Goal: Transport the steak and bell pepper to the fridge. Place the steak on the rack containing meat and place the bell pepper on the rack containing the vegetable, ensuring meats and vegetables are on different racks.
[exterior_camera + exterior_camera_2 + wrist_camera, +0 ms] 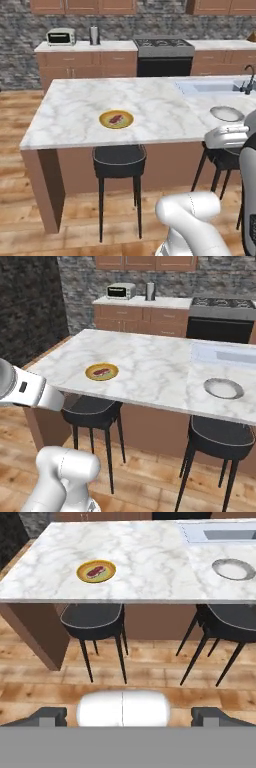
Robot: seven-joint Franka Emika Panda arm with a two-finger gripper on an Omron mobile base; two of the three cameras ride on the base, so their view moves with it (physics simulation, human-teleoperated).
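The steak [116, 119] [101, 372] [96, 571] is a small red-pink slab lying on a yellow plate [106, 120] [91, 372] [83, 572] near the front edge of the marble island counter [75, 110] [145, 361] [145, 557]. My gripper [130, 716] hangs well back from the island, above the wooden floor, and faces the counter. It is open, and its dark fingertips [47, 715] stand far apart with nothing between them. The bell pepper, the fridge and its racks are out of view.
A grey plate [227, 113] [223, 388] [233, 569] with nothing on it lies on the island's right part, in front of the sink [215, 87] [230, 356] [225, 534]. Two black stools [119, 160] [90, 406] [92, 619] [232, 619] stand under the front edge. A stove [162, 47] and toaster oven [61, 36] are on the back wall.
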